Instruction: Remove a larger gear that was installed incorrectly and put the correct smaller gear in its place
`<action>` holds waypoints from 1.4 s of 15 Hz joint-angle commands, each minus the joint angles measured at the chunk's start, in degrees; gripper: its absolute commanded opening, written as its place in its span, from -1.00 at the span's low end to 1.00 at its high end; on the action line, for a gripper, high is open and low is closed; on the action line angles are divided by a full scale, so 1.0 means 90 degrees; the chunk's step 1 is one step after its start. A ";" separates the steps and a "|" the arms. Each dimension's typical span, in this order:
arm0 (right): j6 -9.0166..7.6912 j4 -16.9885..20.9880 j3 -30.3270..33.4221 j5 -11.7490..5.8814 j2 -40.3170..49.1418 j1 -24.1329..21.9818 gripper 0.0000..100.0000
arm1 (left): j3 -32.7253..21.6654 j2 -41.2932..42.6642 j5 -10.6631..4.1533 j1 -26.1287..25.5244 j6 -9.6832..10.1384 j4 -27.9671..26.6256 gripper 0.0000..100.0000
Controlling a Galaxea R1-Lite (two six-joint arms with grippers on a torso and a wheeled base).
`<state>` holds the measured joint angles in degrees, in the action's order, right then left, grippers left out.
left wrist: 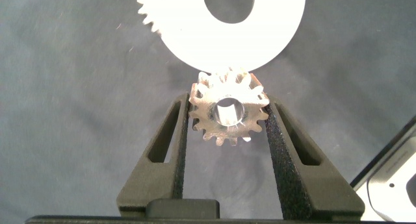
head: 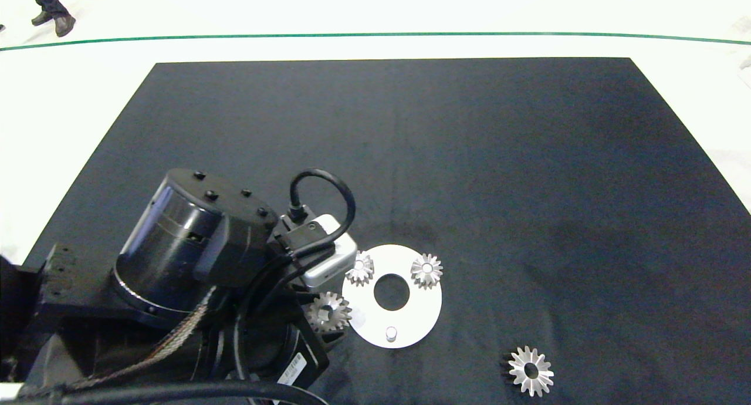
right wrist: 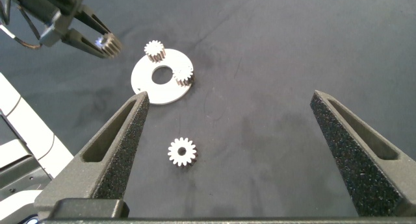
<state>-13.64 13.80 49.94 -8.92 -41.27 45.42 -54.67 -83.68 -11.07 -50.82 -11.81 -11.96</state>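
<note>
My left gripper (head: 326, 314) is shut on the smaller gear (left wrist: 227, 112), a pale gear with short blunt teeth and a round centre hole. It holds the gear at the near-left rim of the white round plate (head: 375, 323). Two small grey gears (head: 360, 268) (head: 426, 270) sit on the plate's far half, and a bare peg (head: 391, 333) stands on its near half. The larger gear (head: 531, 370), with long pointed teeth, lies flat on the black mat to the plate's right; it also shows in the right wrist view (right wrist: 182, 151). My right gripper (right wrist: 229, 100) hangs open and empty well above the mat.
The black mat (head: 469, 158) covers most of the white table. The bulky left arm (head: 188, 264) fills the near-left corner. A person's legs and shoes (head: 51, 9) show beyond the table at the far left.
</note>
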 commanded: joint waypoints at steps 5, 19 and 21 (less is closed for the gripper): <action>-0.0115 0.0010 -0.0003 -0.0014 0.0015 0.0002 1.00 | -0.1113 -0.1259 -0.0811 -0.0730 -0.0074 -0.0497 -0.26; -0.0135 0.0010 0.0017 -0.0014 0.0073 0.0002 1.00 | -0.1259 -0.1777 -0.1124 -0.0974 -0.0055 -0.0517 -0.26; -0.0135 0.0010 0.0017 -0.0014 0.0083 0.0002 1.00 | -0.1288 -0.1865 -0.1124 -0.0994 -0.0055 -0.0517 -0.26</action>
<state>-14.76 13.82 50.10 -9.01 -40.52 45.42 -66.18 -100.02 -21.05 -59.65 -12.24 -16.48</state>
